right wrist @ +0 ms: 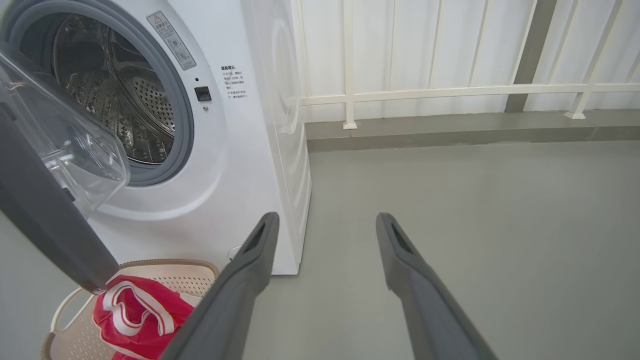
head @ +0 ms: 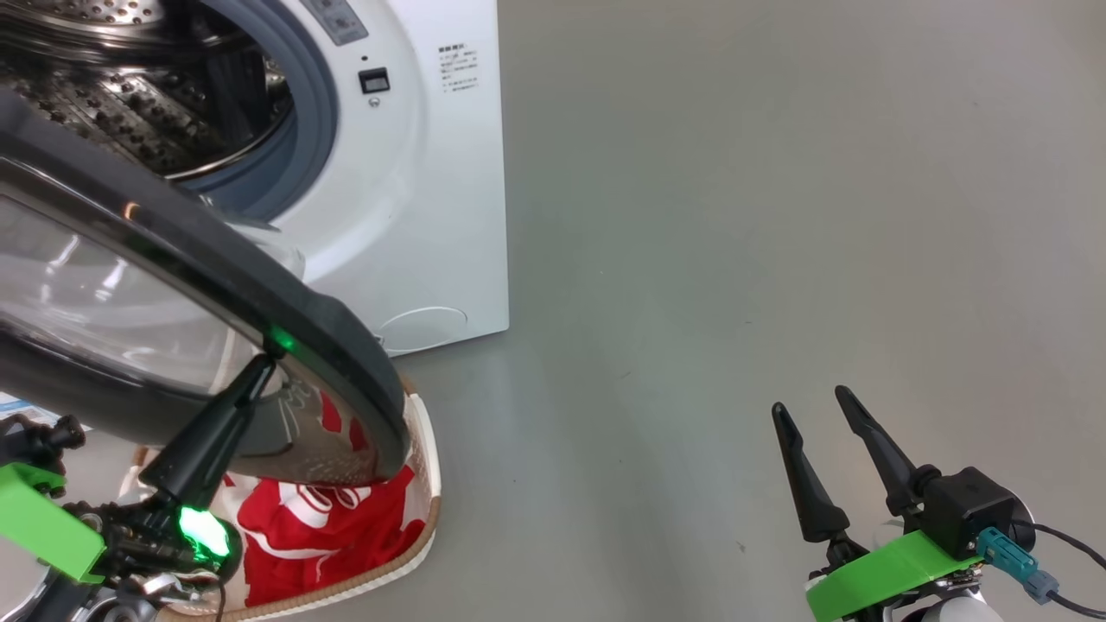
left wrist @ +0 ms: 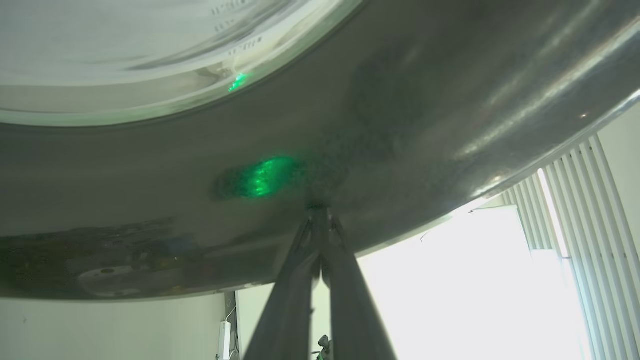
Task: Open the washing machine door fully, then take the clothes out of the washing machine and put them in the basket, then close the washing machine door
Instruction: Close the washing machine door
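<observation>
From my head camera, my left arm reaches up from the lower left. My left gripper (head: 259, 373) has its two fingers pressed together with nothing between them, and their tips touch the black rim of the washing machine door (head: 333, 345). The door stands swung out from the washing machine (head: 432, 216), and its lower edge hangs over the basket (head: 429, 466). The red clothes (head: 320, 527) lie in the basket. My right gripper (head: 810, 402) rests at the lower right over bare floor (head: 734, 216), well apart from the machine, with its fingers spread and empty.

My left wrist camera looks along the shut fingers (left wrist: 300, 280) to where their tips meet the door's glossy rim (left wrist: 400, 125), below the glass window.

My right wrist camera shows my right fingers (right wrist: 260, 260) held wide, holding nothing and pointing at the floor beside the machine. The open drum (right wrist: 125, 110) is at the left, with the basket and clothes below the door's edge.
</observation>
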Tool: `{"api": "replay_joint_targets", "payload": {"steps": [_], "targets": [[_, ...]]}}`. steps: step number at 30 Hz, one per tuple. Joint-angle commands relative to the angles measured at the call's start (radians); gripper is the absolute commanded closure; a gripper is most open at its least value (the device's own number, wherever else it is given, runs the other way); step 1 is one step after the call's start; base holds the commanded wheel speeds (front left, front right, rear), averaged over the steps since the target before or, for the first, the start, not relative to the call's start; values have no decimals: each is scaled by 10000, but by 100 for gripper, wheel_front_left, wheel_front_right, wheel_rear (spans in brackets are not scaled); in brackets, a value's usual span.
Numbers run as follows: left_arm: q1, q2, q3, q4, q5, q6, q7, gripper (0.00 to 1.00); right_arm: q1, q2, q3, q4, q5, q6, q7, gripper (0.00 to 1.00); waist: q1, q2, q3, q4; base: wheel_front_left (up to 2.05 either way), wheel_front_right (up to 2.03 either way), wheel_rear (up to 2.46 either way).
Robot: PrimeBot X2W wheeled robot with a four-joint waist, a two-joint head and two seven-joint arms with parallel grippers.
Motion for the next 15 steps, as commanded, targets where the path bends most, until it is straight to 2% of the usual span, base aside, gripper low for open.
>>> {"api": "replay_joint_targets", "payload": {"steps": [1, 7, 15], "targets": [[-311, 256, 351, -182, -17, -115, 59, 100, -236, -104, 247, -256, 69, 33, -92, 0, 0, 0, -38, 68, 0, 0, 0], [80, 146, 481, -329, 56, -276, 24, 100, -169, -104, 261, -232, 37, 33, -92, 0, 0, 0, -161, 396, 0, 0, 0], [1053, -390, 932, -1114, 343, -462, -639, 100, -127, -104, 280, -159, 56, 33, -93, 0, 0, 0, -341, 937, 0, 0, 0]]}}
